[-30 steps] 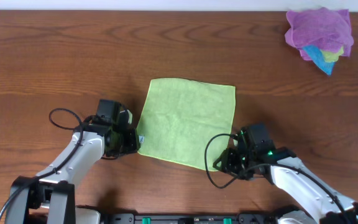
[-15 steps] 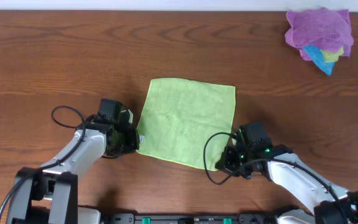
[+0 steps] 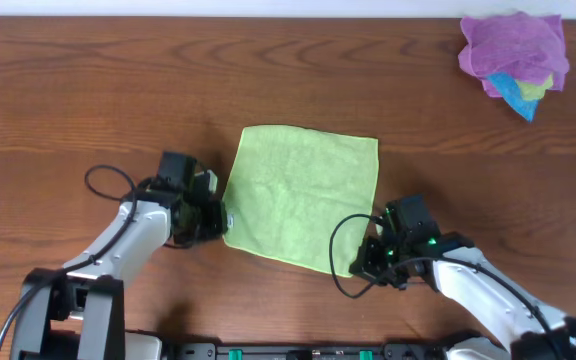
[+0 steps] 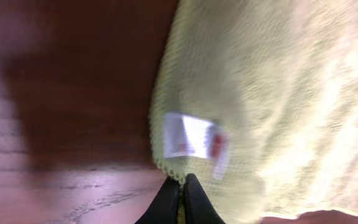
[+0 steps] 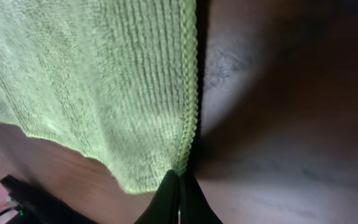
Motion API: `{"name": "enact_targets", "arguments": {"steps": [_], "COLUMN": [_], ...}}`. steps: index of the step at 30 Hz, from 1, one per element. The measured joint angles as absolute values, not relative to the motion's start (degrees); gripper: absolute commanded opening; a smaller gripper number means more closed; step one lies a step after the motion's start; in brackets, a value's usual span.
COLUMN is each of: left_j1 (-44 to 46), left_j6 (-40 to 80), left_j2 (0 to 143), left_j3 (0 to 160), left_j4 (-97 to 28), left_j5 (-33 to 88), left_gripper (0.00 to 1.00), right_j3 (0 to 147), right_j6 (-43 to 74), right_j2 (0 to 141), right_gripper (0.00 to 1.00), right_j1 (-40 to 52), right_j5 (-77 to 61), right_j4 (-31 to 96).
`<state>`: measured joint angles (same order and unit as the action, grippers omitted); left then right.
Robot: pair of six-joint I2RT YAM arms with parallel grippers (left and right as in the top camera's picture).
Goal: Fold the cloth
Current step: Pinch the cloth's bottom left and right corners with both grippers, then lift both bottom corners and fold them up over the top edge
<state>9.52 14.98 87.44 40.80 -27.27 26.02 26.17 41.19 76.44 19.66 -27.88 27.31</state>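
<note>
The lime-green cloth point(image 3: 303, 195) lies nearly flat in the middle of the wooden table. My left gripper point(image 3: 218, 222) is shut on its near left corner, where the small white tag point(image 4: 191, 138) sits; the cloth point(image 4: 278, 93) fills the right half of the left wrist view, lifted a little. My right gripper point(image 3: 360, 268) is shut on the near right corner; in the right wrist view the cloth point(image 5: 92, 74) hangs from the closed fingertips point(image 5: 179, 180), its stitched edge running up from them.
A heap of a purple cloth point(image 3: 513, 45) over a blue cloth point(image 3: 518, 95) lies at the far right corner. The table's far edge runs along the top of the overhead view. Arm cables loop near both grippers.
Both grippers have barely moved, with the near corners held. The near edge of the cloth has stayed in place.
</note>
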Motion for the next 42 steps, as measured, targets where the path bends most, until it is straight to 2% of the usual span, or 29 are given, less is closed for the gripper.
{"name": "enact_targets", "arguments": {"steps": [10, 23, 32, 42], "left_j1": [10.26, 16.03, 16.19, 16.12], "left_j6": [14.94, 15.42, 17.17, 18.22], "left_j2": [84.99, 84.2, 84.4, 90.24], "left_j3": [54.72, 55.64, 55.64, 55.66], "left_j4": [-32.51, -32.47, -24.08, -16.64], "left_j5": [26.81, 26.28, 21.87, 19.94], "left_gripper": [0.06, 0.06, 0.06, 0.06], "right_j3": [36.71, 39.75, 39.81, 41.95], "right_j6": [39.79, 38.44, 38.33, 38.28], "right_j2": [64.93, 64.01, 65.39, 77.62], "right_gripper": [0.02, 0.01, 0.02, 0.01], "right_j1": [19.62, 17.47, 13.87, 11.79], "right_j5": [-22.41, -18.17, -16.88, -16.99], "right_j4": [37.47, 41.52, 33.89, 24.88]}}
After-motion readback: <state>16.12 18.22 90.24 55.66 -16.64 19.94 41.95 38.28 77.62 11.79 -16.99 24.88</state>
